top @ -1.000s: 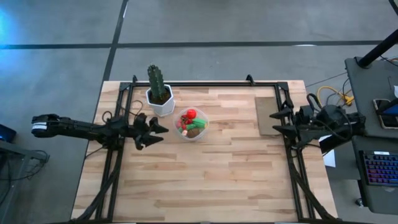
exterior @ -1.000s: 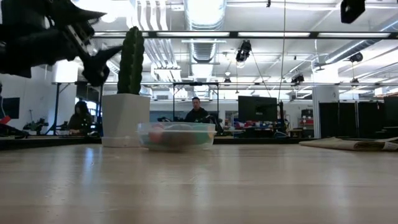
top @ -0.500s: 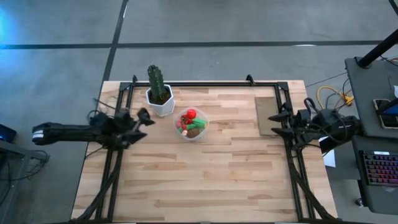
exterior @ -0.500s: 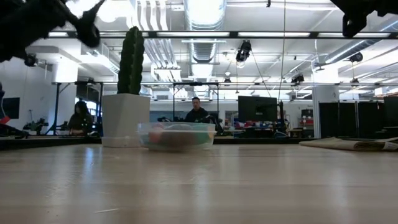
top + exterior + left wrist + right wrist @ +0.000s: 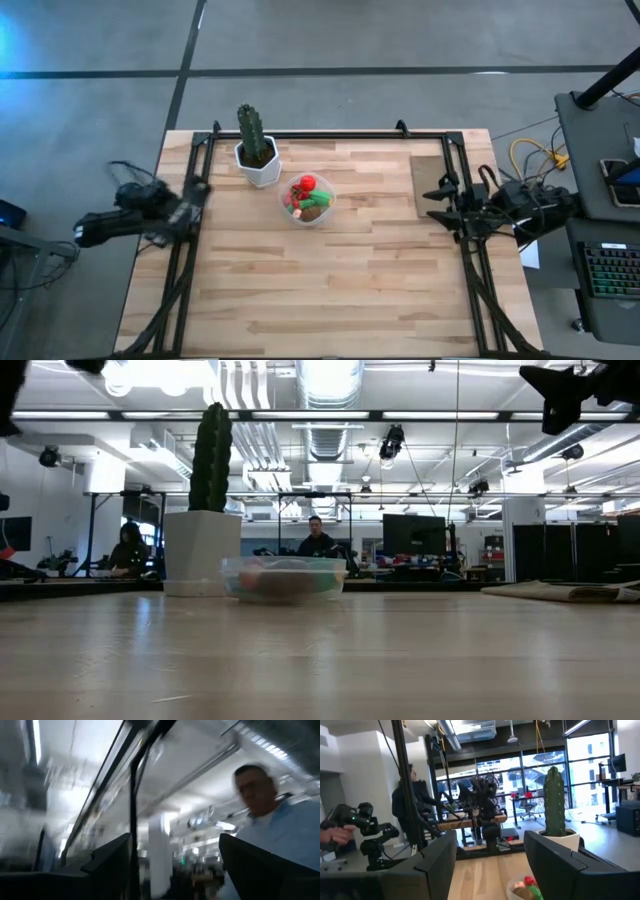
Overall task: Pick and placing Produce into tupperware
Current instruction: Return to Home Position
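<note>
Produce (image 5: 307,196) is all sitting in the tupperware (image 5: 330,570), which is out toward the desk's (image 5: 330,290) far edge, just beside the cactus pot (image 5: 258,165). My left gripper (image 5: 175,837) hangs at the left edge, fingers spread, holding nothing. Right gripper (image 5: 490,836) is at the right edge, also spread and empty.

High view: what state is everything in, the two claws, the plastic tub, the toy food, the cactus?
left claw: open, empty, at the far left.
right claw: open, empty, at the far right.
tupperware: upright, no lid, filled.
produce: piled inside the tupperware.
cactus: upright in its white pot.
</note>
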`<action>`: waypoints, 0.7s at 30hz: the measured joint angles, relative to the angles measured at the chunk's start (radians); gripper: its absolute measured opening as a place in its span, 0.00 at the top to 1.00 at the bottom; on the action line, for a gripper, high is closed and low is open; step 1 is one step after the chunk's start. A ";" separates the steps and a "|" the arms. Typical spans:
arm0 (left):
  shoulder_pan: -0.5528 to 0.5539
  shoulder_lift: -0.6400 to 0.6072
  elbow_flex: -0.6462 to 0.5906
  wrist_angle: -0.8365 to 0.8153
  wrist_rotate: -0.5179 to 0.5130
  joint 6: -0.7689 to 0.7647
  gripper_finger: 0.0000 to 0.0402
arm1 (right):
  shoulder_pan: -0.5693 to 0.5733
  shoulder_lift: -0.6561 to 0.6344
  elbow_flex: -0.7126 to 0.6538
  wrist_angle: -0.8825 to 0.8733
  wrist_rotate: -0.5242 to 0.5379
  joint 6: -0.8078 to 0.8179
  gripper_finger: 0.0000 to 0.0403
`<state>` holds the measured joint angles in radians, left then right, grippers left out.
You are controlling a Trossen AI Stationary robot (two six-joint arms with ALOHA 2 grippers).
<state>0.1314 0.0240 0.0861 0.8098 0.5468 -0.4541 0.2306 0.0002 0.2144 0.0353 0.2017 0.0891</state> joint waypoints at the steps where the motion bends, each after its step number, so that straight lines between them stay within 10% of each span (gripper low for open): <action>1: 0.000 -0.001 -0.003 -0.065 -0.004 0.001 0.29 | 0.000 0.000 -0.017 0.019 0.000 0.000 0.44; 21: 0.051 0.003 -0.022 -0.848 -0.020 0.015 0.29 | 0.000 0.000 -0.206 0.236 0.003 0.033 0.44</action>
<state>0.1825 0.0271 0.0643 -0.0379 0.5266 -0.4394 0.2302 0.0004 0.0082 0.2709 0.2047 0.1223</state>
